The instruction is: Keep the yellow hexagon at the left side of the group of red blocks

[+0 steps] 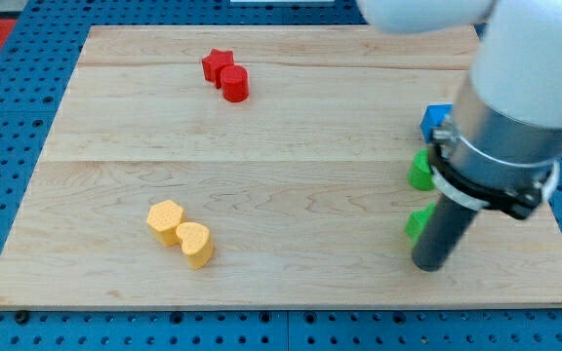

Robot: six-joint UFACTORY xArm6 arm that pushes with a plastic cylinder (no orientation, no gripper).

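Resting my tip (429, 265) nr green block (419, 223)

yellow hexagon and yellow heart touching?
Touching. The camera view shows the yellow hexagon pressed against the yellow heart, with no board visible between them.

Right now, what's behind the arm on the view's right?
Poking out from behind the arm: a blue block and two green blocks. Their shapes are mostly covered. My tip sits just below the lower green one.

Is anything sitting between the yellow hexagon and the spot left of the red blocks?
Nothing visible: bare wood lies between the yellow hexagon block and the red star block with the red cylinder block. The yellow heart block touches its lower-right side.
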